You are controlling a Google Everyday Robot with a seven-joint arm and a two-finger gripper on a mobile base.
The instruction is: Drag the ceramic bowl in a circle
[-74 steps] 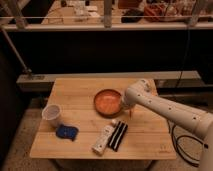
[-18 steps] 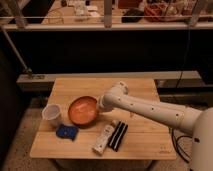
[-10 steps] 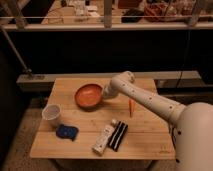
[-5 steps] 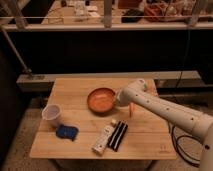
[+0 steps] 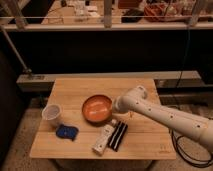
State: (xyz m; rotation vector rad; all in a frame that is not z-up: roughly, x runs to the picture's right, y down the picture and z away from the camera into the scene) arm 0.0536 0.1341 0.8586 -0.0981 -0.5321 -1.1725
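Near the middle of the wooden table (image 5: 75, 90), found the ceramic bowl (image 5: 96, 110) tilted, with the gripper (image 5: 116, 106) right at its rim on the arm's side; can't tell if that claw is clamped or loose. Looks round and shallow, orange-red glaze with a darker lip; guessing fairly hefty, rigid, slick and easy to chip, so best taken at the rim and slid gently, not lifted. Also spotted a white cup (image 5: 52, 114) beside it; a soft-looking blue thing (image 5: 66, 132); a white bottle (image 5: 104, 140) next to a flat black case (image 5: 118, 136) in front.
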